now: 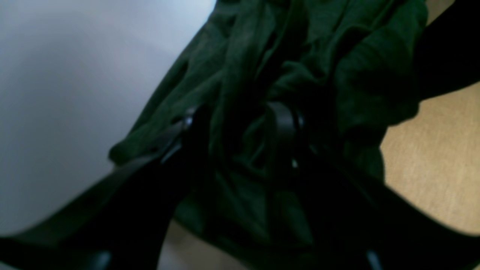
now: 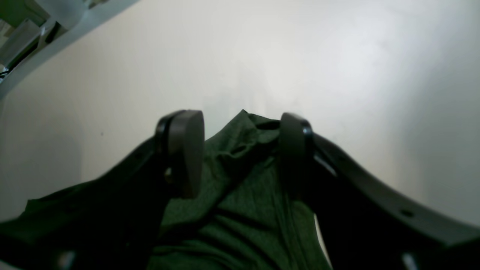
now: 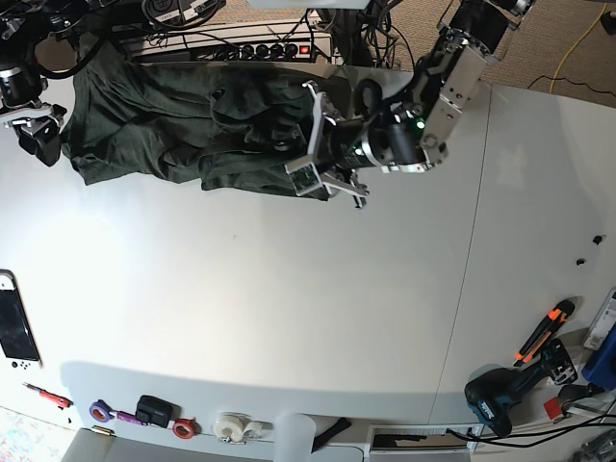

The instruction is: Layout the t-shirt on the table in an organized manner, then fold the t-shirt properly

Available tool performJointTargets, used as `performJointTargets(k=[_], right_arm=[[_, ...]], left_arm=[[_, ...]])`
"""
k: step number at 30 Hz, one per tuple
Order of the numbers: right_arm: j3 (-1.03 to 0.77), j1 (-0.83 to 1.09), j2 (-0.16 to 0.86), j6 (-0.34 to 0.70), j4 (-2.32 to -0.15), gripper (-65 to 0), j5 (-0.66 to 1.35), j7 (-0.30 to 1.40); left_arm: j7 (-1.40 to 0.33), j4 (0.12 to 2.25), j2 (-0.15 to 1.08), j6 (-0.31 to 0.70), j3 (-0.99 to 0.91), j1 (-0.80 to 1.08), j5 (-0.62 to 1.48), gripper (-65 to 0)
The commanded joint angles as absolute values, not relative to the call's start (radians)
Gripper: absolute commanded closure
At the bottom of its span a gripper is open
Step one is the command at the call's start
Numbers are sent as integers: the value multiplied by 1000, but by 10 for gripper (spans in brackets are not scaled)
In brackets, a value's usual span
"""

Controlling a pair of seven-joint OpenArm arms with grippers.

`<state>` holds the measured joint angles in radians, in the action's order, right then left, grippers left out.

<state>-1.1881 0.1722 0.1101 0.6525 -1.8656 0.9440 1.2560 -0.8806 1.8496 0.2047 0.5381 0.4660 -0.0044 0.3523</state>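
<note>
Although the table [image 3: 289, 318] took up most of the base view, the t-shirt [image 3: 173, 125] covered only a strip along its far edge, stretched crumpled between the two claws.

1. Table. It was white and smooth, with a thin dark seam on the side beyond the left gripper [image 3: 313, 154]. Small tools and tape rolls lay along the near edge, well apart from both claws.

2. T-shirt. It was a dark forest-green heathered knit with no print visible. It lay bunched in long ridges and folds, not spread flat. One end reached the right gripper [image 3: 43, 140]; the other end was gathered at the left gripper.

3. Handling, as a judgement. The knit looked soft, light and limp. It would sag and fold on itself when lifted and would probably drag on the table surface. A hold on a hem, a shoulder seam or a sleeve edge would suit better than a hold on loose body cloth, which would bunch.

4. Left gripper [image 1: 243, 123]. Its wrist view showed a thick gather of cloth beyond the fingers, which stood part open and were not clamped on it. The view was dark and blurred, so the seams could not be told.

5. Right gripper [image 2: 240, 150]. Its pads [image 2: 185, 150] stood clearly apart, with a peak of cloth rising between them. The cloth lay just beside both pads; no pinch was evident.
</note>
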Motion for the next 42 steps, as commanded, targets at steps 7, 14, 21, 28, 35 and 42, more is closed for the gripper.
performJointTargets(k=[7, 14, 21, 28, 35, 42], right_arm=[[-1190, 171, 125, 657, -1883, -320, 968, 1228], [-1190, 171, 125, 657, -1883, -320, 968, 1229], [-1190, 171, 125, 657, -1883, -320, 968, 1229], [-1190, 171, 124, 657, -1883, -320, 968, 1231], [-1190, 171, 125, 657, -1883, -320, 968, 1234], [-1190, 172, 124, 657, -1883, -320, 968, 1235]], left_arm=[[-852, 1865, 200, 512, 502, -20, 273, -221], [-828, 1865, 199, 486, 502, -20, 239, -67], [-786, 1865, 191, 486, 502, -20, 246, 0], [-783, 1865, 104, 487, 502, -20, 319, 0], [-760, 1865, 4, 490, 502, -44, 327, 0], [-705, 1863, -25, 441, 502, -59, 329, 0]])
